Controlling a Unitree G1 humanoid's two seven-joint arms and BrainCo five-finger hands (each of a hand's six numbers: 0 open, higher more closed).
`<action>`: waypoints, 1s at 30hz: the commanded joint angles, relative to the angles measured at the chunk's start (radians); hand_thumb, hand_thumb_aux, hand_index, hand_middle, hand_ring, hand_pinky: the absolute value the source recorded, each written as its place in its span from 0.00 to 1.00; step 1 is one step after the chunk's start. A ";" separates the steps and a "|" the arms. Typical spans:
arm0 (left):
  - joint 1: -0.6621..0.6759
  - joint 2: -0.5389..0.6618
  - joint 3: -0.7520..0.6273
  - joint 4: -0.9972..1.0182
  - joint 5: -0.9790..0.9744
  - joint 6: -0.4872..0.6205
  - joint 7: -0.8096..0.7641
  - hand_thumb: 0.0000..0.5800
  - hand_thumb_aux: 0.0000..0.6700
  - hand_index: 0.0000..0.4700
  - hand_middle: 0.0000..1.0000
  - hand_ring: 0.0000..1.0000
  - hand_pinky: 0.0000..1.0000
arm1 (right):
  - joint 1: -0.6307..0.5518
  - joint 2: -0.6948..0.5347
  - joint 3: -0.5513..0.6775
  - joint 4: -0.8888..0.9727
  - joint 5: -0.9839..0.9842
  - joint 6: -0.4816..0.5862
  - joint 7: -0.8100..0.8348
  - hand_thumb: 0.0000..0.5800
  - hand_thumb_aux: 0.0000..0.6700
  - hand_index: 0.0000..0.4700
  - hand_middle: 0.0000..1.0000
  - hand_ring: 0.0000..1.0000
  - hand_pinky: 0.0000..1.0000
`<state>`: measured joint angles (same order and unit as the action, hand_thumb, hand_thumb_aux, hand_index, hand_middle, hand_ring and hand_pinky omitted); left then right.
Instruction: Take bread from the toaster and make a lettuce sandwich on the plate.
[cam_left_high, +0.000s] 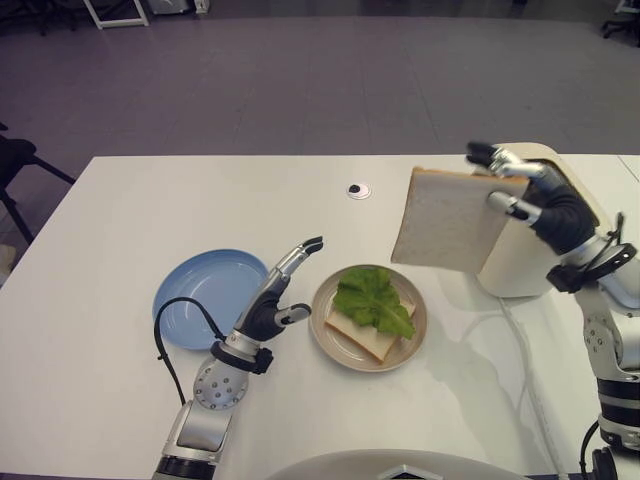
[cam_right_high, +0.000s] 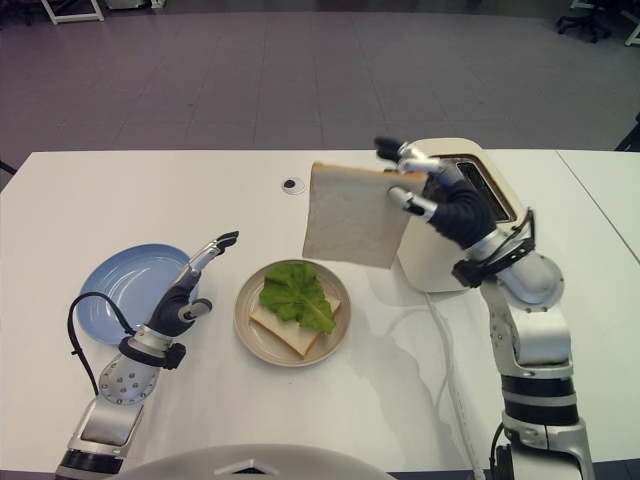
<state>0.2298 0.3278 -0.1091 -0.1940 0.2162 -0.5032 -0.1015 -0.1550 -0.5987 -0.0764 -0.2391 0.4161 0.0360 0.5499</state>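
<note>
My right hand (cam_right_high: 440, 200) has hold of a slice of white bread (cam_right_high: 352, 215), holding it upright in the air left of the cream toaster (cam_right_high: 440, 255). The slice hangs above and to the right of the tan plate (cam_right_high: 250, 335). On that plate lies another bread slice (cam_right_high: 290, 330) with a green lettuce leaf (cam_right_high: 295, 293) on top. My left hand (cam_right_high: 190, 290) is held up above the table between the blue plate and the tan plate, fingers extended and holding nothing.
A blue plate (cam_right_high: 115, 285) sits at the left. A small round black-and-white marker (cam_right_high: 292, 185) lies on the white table (cam_right_high: 300, 420) behind the plates. The toaster's white cord (cam_right_high: 440, 360) runs toward the front edge. A black cable (cam_right_high: 85, 320) loops by my left arm.
</note>
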 joint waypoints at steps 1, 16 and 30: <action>-0.003 -0.001 0.005 0.008 0.016 -0.009 -0.005 0.00 0.00 0.00 0.00 0.00 0.00 | 0.018 0.044 0.094 0.019 -0.059 0.075 0.004 1.00 1.00 1.00 0.00 0.00 0.00; -0.005 -0.003 -0.015 0.000 0.067 -0.012 -0.016 0.00 0.00 0.00 0.00 0.00 0.00 | 0.045 0.155 0.312 0.285 -0.410 -0.036 -0.038 1.00 1.00 1.00 0.00 0.00 0.00; -0.010 0.094 -0.158 0.021 0.537 -0.077 0.010 0.00 0.00 0.00 0.00 0.00 0.00 | 0.012 0.151 0.365 0.388 -0.585 -0.314 -0.057 0.97 0.83 0.83 0.00 0.00 0.00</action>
<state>0.2218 0.3933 -0.2326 -0.1895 0.6619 -0.5814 -0.0922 -0.1368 -0.4375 0.2716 0.1317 -0.1400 -0.2566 0.4770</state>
